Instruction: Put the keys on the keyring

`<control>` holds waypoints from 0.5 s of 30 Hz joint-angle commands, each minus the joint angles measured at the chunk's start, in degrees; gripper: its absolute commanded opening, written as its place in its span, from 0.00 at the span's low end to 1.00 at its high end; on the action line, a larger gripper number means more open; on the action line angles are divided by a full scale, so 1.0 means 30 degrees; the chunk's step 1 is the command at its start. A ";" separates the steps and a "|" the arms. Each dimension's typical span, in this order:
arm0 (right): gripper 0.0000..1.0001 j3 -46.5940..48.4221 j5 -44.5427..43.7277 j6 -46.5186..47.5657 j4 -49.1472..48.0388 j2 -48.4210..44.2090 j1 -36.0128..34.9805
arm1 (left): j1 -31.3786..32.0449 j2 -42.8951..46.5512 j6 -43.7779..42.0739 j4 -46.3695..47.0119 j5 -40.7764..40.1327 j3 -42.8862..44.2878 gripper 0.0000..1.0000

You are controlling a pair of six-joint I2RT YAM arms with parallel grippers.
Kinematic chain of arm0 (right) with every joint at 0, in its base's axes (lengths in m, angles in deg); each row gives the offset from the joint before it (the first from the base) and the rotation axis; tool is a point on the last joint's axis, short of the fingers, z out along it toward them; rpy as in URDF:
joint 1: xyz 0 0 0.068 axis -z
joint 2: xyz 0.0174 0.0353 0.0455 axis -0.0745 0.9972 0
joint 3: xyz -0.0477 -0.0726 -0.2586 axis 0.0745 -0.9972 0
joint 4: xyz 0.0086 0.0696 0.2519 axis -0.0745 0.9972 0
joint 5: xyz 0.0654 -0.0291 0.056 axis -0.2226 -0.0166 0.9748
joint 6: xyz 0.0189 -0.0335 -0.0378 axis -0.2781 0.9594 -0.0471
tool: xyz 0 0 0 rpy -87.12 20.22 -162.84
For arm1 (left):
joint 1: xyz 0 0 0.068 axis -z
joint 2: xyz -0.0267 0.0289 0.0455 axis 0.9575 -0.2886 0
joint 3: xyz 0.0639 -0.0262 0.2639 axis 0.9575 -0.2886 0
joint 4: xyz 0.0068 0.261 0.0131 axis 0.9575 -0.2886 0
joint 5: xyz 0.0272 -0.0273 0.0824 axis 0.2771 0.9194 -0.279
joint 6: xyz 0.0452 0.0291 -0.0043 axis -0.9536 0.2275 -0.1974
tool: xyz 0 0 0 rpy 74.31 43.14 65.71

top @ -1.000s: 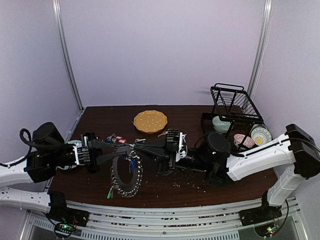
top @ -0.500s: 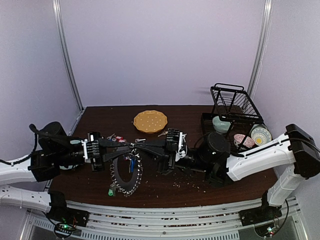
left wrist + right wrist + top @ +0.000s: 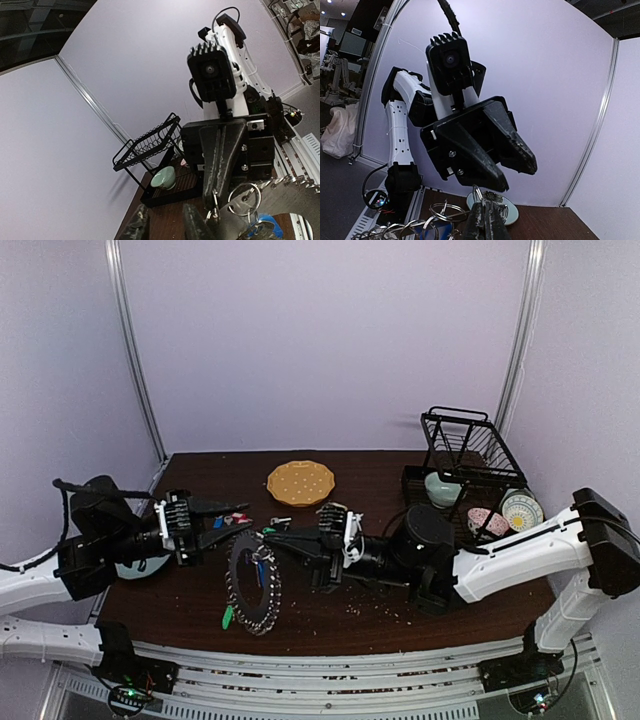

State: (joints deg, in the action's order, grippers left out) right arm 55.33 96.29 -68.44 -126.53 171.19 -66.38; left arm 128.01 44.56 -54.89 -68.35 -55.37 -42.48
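Beneath right pincer, keyring held, left pincer apart

keyring upright — in right jaws, left jaws spread

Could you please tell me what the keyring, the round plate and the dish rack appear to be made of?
Keyring: silvery metal, glinting key fringe. Plate: matte yellow-orange, plastic or ceramic, unclear. Dish rack: thin black wire, likely coated metal.
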 commanded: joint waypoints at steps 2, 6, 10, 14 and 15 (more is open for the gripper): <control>0.00 0.0705 -0.1087 0.0715 -0.0415 -0.0999 -0.0092 | -0.0200 -0.0581 0.0397 -0.0365 0.2108 0.0629 0.32; 0.00 0.0702 -0.0987 0.0764 -0.0638 -0.0878 -0.0090 | -0.1159 -0.0358 0.0803 -0.0458 0.3290 0.0637 0.32; 0.00 0.0713 -0.1421 0.1263 -0.0306 -0.0982 -0.0062 | -0.2085 -0.0427 0.0640 -0.0947 0.3024 0.0792 0.32; 0.00 0.0744 -0.1660 0.1554 -0.0049 -0.1004 -0.0032 | -0.2259 -0.0932 0.0233 -0.2689 0.3855 0.2050 0.31; 0.00 0.0783 -0.1677 0.1503 0.0036 -0.1062 -0.0018 | -0.2265 -0.1115 0.0104 -0.3249 0.4195 0.2389 0.30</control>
State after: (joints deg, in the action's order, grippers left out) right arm 55.57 93.21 -64.73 -124.52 170.62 -66.51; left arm 121.54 42.40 -53.80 -73.88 -46.83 -39.97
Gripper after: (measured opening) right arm 0.009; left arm 0.314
